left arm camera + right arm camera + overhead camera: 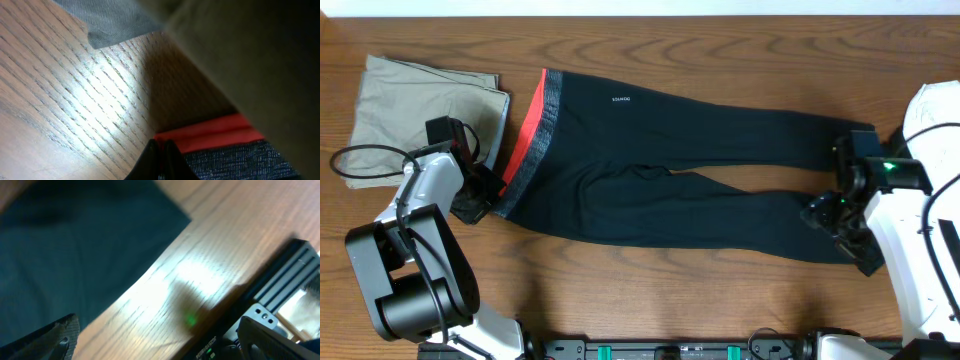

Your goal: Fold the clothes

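The black leggings (670, 170) lie flat across the table, with the red-and-grey waistband (532, 130) at the left and the legs running right. My left gripper (483, 200) is at the waistband's lower corner. In the left wrist view its fingers (160, 157) are pressed together at the edge of the red band (215, 132), pinching it. My right gripper (823, 213) is over the end of the nearer leg. In the right wrist view it (160, 342) is open over bare wood, with the leggings (75, 245) beside its left finger.
Folded khaki-beige trousers (410, 110) lie at the far left, just behind my left gripper, and fill the upper right of the left wrist view (250, 60). The table's front edge with a black rail (280, 280) is close to the right gripper.
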